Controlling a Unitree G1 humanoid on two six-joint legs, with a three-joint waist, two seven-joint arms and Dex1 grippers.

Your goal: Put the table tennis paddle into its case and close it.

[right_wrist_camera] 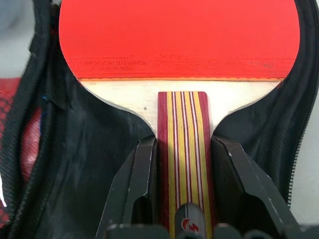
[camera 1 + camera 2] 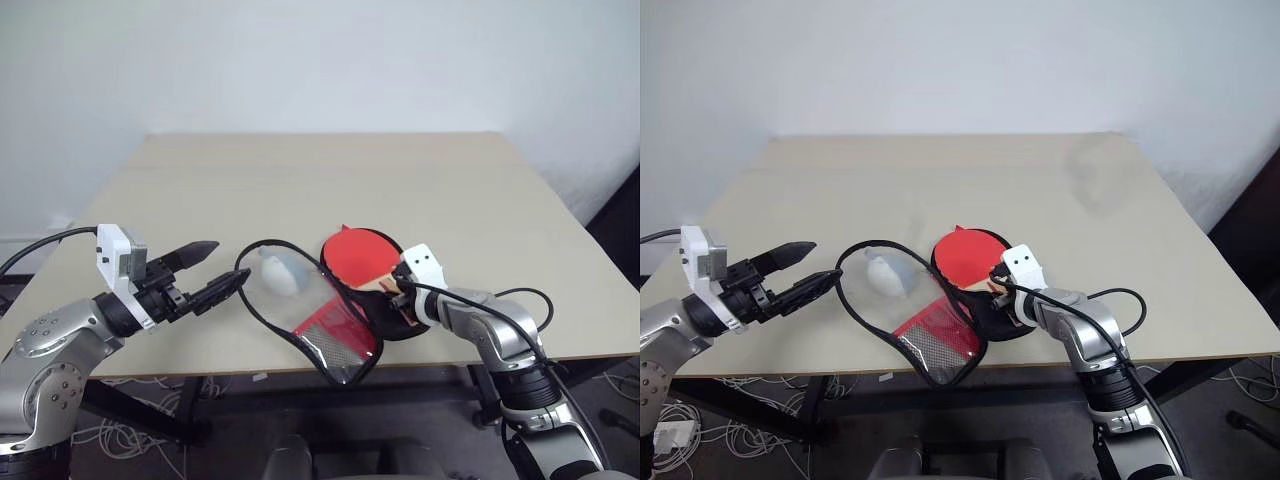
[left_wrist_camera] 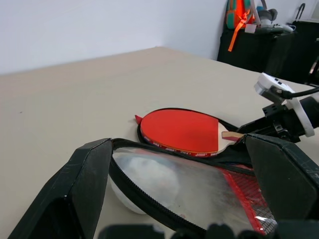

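Note:
The table tennis paddle (image 2: pixel 358 255) lies with its red face up, its head over the opened case's black inside (image 1: pixel 75 149). My right gripper (image 2: pixel 395 290) is shut on the paddle's striped wooden handle (image 1: pixel 182 129), one finger on each side. The case (image 2: pixel 335 325) lies open near the table's front edge, its red mesh flap with black zip trim raised towards my left gripper. My left gripper (image 2: pixel 228 262) is open to the case's left, and the flap's rim (image 3: pixel 149 199) lies just beyond its fingertips.
A pale translucent lump (image 2: pixel 280 272) sits on the beige table (image 2: pixel 300 170) inside the loop of the flap's trim, beside the paddle. The table's front edge runs just under the case. Dark luggage with orange straps (image 3: pixel 239 20) stands beyond the table.

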